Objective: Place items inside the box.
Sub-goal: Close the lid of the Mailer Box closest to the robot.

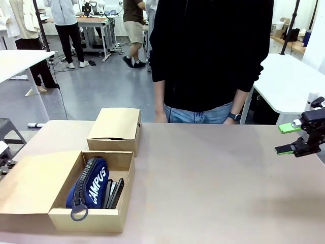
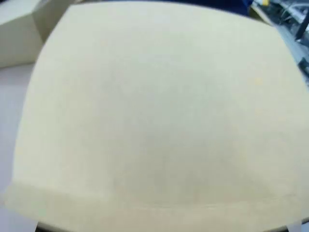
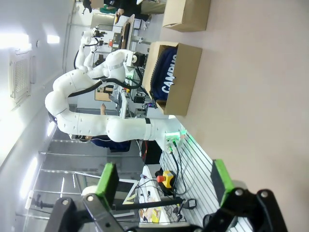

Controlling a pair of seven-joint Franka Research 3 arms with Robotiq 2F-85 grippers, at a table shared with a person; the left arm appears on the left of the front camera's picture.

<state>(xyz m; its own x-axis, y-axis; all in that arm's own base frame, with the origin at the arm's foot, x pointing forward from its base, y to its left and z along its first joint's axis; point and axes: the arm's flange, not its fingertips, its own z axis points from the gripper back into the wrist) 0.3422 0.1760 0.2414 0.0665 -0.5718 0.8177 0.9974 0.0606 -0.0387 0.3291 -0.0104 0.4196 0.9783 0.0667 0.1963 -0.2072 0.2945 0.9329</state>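
A: From the front, the open box (image 1: 109, 157) sits near the table's left corner with the navy pouch lettered "CAMPUS" (image 1: 91, 185) lying inside and flat black items (image 1: 115, 193) wedged beside it, perhaps staplers. A closed second box (image 1: 116, 129) stands just behind. The right gripper (image 1: 287, 138) hangs at the far right, well apart from everything, its green pads spread and nothing between them.

B: And the left wrist view?

A: It looks down on a pale cardboard flap (image 2: 154, 111), very close and blurred. The left pincer is open.

B: Right wrist?

A: Rolled sideways: its fingers (image 3: 108, 181) stand apart, and far off it sees the box's outer wall (image 3: 186, 77), the pouch's lettering, and the left arm (image 3: 96, 121) behind, which the front camera barely catches.

B: Risks?

A: The pouch bulges above the rim, so closing the flap could snag its zip ring. The left arm, so near the flap, might nudge the box.
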